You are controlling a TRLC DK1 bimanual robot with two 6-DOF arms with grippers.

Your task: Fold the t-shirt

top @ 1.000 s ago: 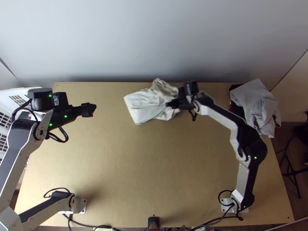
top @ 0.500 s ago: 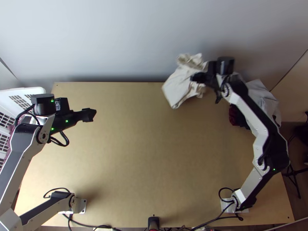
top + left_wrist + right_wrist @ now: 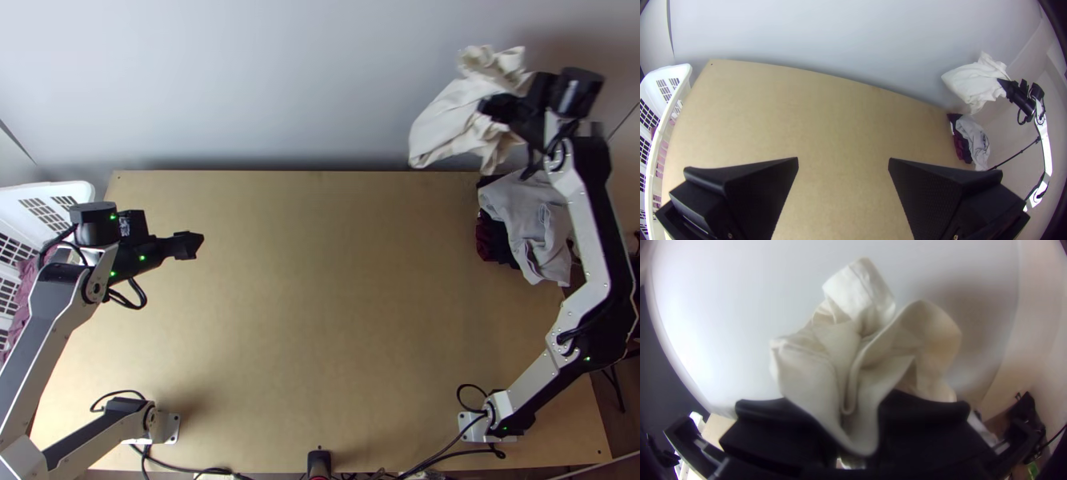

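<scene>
T-shirt [image 3: 450, 124] bunched, gripped in right pincer [image 3: 490, 107], raised near grey cloth [image 3: 524, 216] – likely stacking: centre above it, lower level, release slowly – left pincer [image 3: 843, 158] spread open over counter [image 3: 320, 320].

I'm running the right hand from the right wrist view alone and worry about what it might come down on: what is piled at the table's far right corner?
Observer: A grey cloth lies bunched partly over a dark red cloth.

Operator: And the left hand, is it holding anything?

Observer: No. Its two fingers stand wide apart with nothing between them.

Operator: Last one: is there a basket anywhere around the table?

Observer: Yes, a white basket with slotted walls stands at the table's far left.
</scene>
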